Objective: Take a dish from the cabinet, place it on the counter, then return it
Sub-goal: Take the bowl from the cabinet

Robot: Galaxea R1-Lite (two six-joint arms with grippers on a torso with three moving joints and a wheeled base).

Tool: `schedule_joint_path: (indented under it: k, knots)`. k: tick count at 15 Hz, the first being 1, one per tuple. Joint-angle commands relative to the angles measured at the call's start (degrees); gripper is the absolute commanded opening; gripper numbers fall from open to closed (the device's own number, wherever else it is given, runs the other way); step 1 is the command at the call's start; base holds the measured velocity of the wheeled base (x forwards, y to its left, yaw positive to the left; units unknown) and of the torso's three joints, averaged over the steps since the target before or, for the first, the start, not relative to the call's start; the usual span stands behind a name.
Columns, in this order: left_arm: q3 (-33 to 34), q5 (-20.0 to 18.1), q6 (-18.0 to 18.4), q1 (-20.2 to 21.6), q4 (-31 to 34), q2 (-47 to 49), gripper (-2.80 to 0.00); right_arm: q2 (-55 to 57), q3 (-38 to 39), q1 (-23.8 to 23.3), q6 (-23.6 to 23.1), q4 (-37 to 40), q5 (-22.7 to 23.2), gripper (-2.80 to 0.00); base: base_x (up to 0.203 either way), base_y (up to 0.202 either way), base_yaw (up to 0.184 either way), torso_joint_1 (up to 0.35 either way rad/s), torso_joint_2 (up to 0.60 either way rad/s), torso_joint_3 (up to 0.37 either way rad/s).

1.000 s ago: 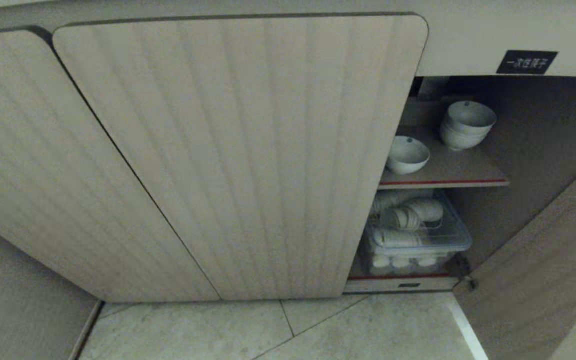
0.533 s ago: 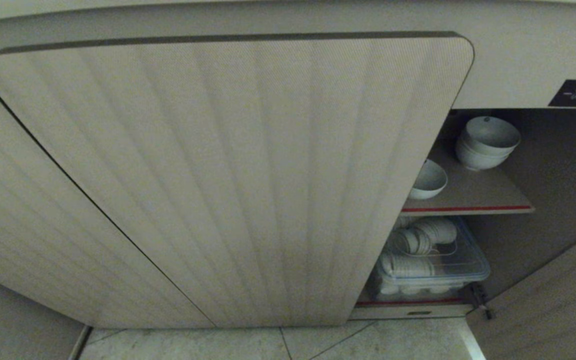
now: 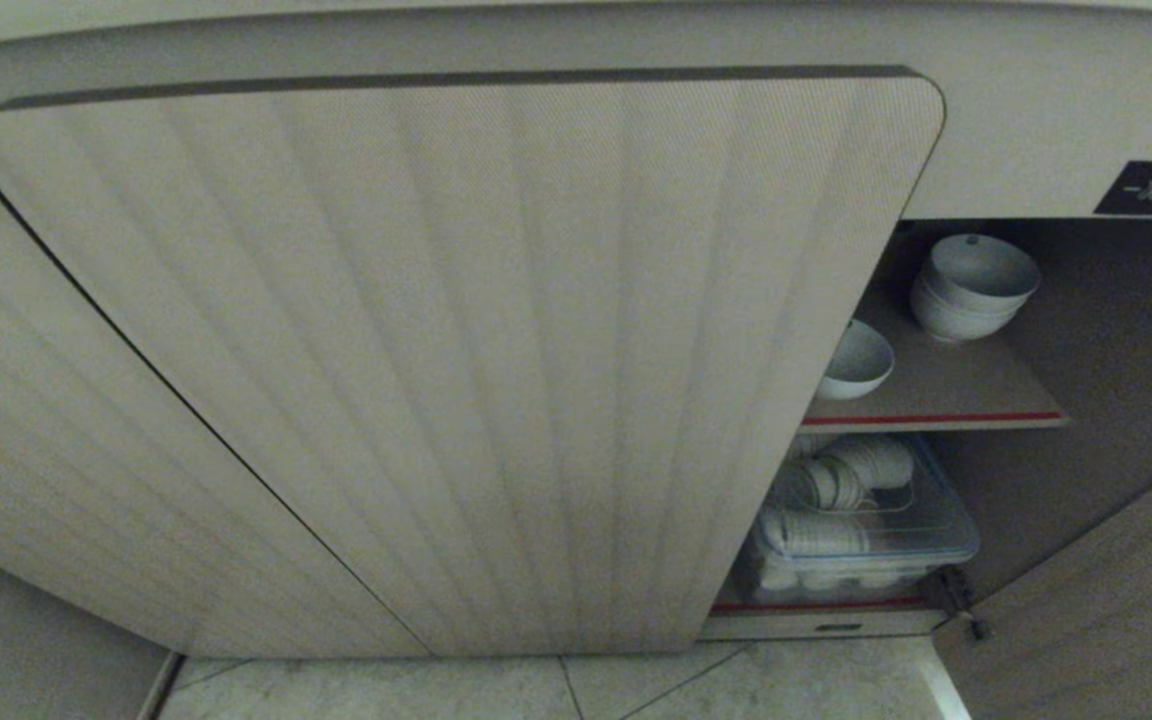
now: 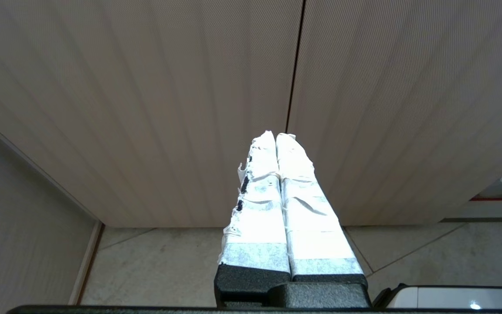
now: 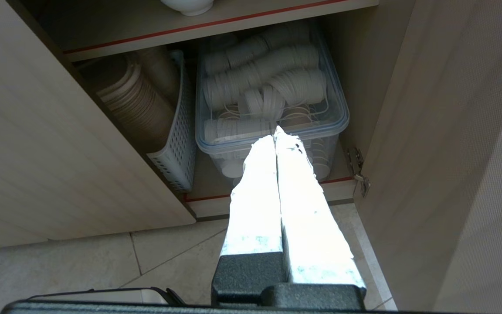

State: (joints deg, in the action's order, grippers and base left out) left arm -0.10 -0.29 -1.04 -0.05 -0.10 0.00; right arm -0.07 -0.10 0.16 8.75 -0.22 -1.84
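The dish (image 3: 854, 360) is a small white footed bowl, sitting upright on the upper shelf (image 3: 946, 395) of the cabinet (image 3: 456, 360), at about three o'clock in the head view and half hidden behind the edge of the ribbed door. It looks like glazed ceramic: stiff, probably light enough for one tool, but smooth, likely slippery, and breakable if it knocks the shelf edge or drops to the tiled floor (image 3: 816, 685). The rim is the likeliest place to take hold, one finger inside and one outside the wall, on the side facing the opening; the foot sits too low to reach cleanly.

At about two o'clock from it, further back on the same shelf, stands a stack of like bowls (image 3: 971, 285), apart from it. Below the shelf a clear tub (image 3: 871, 530) holds white lids or cups.

The right tool (image 5: 276, 131) hangs before the lower compartment, fingers pressed together and empty. The left tool (image 4: 276, 136) faces the shut doors, also closed on nothing.
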Motion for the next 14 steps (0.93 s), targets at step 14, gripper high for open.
schedule_joint_path:
  k: [14]
  knots:
    - [0.0,0.0,0.0,0.0,0.0,0.0,-2.8,0.1,0.0,0.0,0.0,0.0,0.0,-2.8,0.0,0.0,0.0,0.0,0.0,0.0]
